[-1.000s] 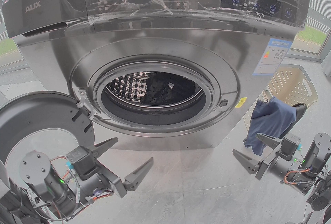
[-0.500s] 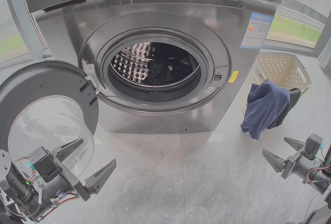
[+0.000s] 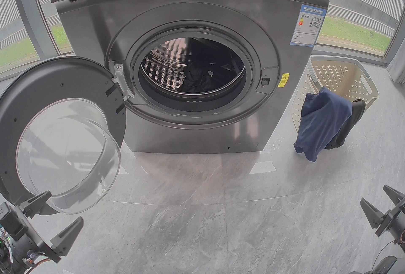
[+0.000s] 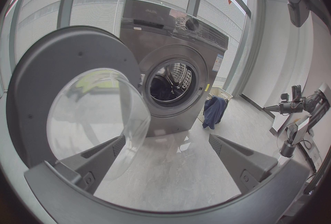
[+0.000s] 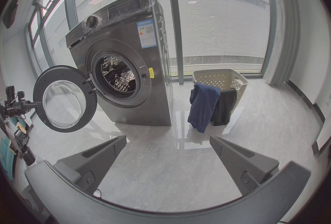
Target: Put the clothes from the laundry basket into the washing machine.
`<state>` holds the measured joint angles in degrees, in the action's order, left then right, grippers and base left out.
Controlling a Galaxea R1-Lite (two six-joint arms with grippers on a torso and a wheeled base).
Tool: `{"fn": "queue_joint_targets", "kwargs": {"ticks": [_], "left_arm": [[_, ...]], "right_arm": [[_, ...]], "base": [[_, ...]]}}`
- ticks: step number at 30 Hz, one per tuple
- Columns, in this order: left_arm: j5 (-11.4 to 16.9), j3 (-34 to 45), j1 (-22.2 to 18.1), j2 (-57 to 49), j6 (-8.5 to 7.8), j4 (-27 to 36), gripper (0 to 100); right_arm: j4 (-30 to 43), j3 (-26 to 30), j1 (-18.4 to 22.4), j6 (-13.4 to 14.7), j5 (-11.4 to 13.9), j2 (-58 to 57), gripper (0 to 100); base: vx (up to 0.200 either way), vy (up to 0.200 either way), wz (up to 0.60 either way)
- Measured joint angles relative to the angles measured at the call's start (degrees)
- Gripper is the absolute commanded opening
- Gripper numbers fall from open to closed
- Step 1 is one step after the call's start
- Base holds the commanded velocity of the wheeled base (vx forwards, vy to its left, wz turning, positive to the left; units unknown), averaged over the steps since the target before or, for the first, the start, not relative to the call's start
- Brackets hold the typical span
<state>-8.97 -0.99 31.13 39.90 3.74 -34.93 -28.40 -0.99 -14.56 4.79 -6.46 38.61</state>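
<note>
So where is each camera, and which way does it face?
Head view: on the robot's head, down at the washing machine; left gripper and right gripper at lower corners.
Left wrist view: low beside the open door, facing the drum; own open gripper.
Right wrist view: low, facing the machine's corner and laundry basket; own open gripper.
All share machine, basket, blue garment.

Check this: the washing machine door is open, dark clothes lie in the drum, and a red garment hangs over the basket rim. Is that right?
One error: the garment over the basket rim is blue, not red, as the head view shows. The rest holds.
</note>
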Motion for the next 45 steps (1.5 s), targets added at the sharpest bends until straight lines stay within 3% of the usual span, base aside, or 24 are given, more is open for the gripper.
{"fn": "queue_joint_targets", "kwargs": {"ticks": [10,15,19,25,31,45], "left_arm": [[3.61,-0.02,-10.0,-19.59,-0.16,17.64,100],[7.75,-0.02,-16.99,-27.31,-2.02,27.73,100],[8.68,-0.02,-22.02,-31.13,-3.85,32.35,100],[9.05,-0.02,-28.99,-36.29,-4.86,34.5,100],[9.0,-0.02,-30.76,-38.36,-3.5,34.97,100],[8.87,-0.02,-31.13,-39.27,-3.12,35.02,100]], "right_arm": [[23.41,0.0,6.24,-0.55,0.3,-24.7,100],[25.02,0.0,8.08,-1.51,-0.32,-30.04,100],[25.28,-0.02,12.54,-4.35,0.26,-32.44,100],[26.77,-0.02,15.48,-4.84,4.39,-35.94,100],[28.2,-0.02,15.24,-3.84,5.73,-37.34,100],[28.09,-0.02,15.1,-3.82,5.86,-37.92,100]], "base": [[0.0,-0.14,0.0],[0.0,0.0,0.0],[0.0,0.0,0.0],[0.0,0.0,0.0],[0.0,0.0,0.0],[0.0,-0.2,0.0]]}}
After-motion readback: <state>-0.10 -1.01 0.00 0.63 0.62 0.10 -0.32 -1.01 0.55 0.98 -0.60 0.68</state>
